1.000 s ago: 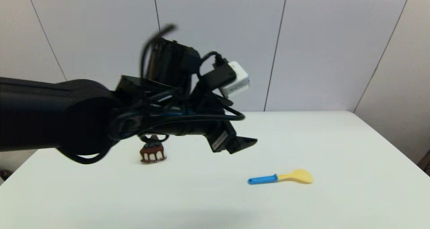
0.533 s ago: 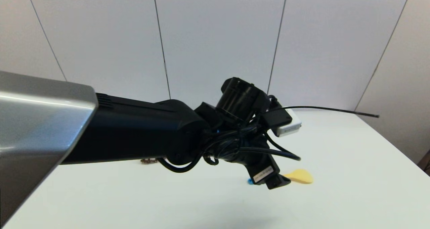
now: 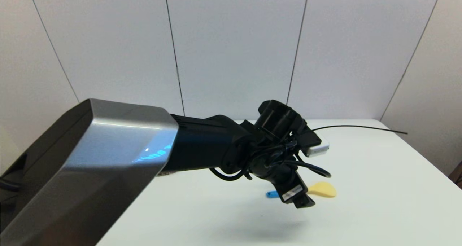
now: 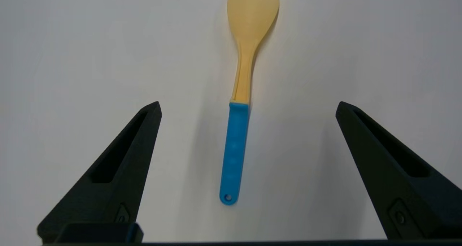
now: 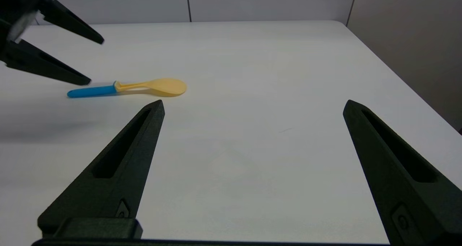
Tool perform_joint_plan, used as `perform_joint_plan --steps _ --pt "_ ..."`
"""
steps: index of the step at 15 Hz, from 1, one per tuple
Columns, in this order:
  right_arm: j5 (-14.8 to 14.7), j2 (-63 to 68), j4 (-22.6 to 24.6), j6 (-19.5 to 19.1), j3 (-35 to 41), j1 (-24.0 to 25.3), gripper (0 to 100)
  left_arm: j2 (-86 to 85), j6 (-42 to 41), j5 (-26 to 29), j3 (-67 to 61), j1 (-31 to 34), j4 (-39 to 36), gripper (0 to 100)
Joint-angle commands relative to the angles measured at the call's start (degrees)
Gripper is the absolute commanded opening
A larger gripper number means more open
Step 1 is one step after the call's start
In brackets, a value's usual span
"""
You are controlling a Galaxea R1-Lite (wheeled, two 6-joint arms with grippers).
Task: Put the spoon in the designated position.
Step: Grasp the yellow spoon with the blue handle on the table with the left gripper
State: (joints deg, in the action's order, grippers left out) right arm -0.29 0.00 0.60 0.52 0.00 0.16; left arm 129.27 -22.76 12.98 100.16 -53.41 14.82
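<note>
Item: spoon (image 4: 241, 94), yellow bowl, blue handle; count one. It lies flat on the white bench (image 3: 379, 174), right of centre, handle end toward the robot's left, touched by nothing.

Item: left tool (image 4: 247, 107), count one. It hangs over the spoon with fingers (image 4: 119, 166) spread wide, one to either side of the blue handle, tips clear of the bench. In the head view its body hides the middle of the spoon.

Item: right tool (image 5: 252, 105), count one. Fingers spread wide, holding nothing, low over the near right part of the bench, well apart from the spoon.

Step in hand, judged: closing in for the pick-up. Advice: lower straight down with the handle centred between the fingers, until the tips nearly meet the bench. Close across the blue handle near its middle, not on the thin yellow neck. The spoon is light and lies low; a lopsided close may push it sideways.

Placement spot: unmarked bench top; cannot be told apart here.
</note>
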Motion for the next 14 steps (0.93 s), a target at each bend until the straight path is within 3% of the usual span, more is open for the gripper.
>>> perform_joint_plan --steps 1,14 --pt "0.0 0.1 0.0 0.0 0.1 0.0 100 4.1 1.7 0.1 0.2 0.1 -4.0 100" --pt "0.0 0.1 0.0 0.0 0.1 0.0 100 4.1 2.8 2.0 -3.9 2.0 -5.4 100"
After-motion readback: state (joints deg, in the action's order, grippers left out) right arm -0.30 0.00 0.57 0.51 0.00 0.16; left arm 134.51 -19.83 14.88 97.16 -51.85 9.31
